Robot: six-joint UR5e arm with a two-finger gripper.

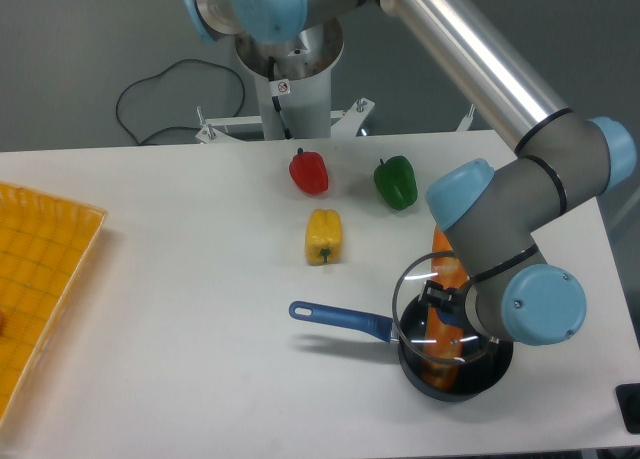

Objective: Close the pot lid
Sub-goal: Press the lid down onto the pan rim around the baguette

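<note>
On the white table (180,309), clear metal-rimmed lid (432,314) tilted over the black pot (470,377) (blue handle), jaws pinching its knob

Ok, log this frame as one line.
phase: lowering lid | lid: tilted over pot, not seated | gripper: at lid knob, grip unclear

Left and beyond the tool (444,317) on the white tabletop (180,279): a yellow pepper (323,236), red pepper (309,171), green pepper (396,182). Far left, a yellow tray (40,269).
</note>
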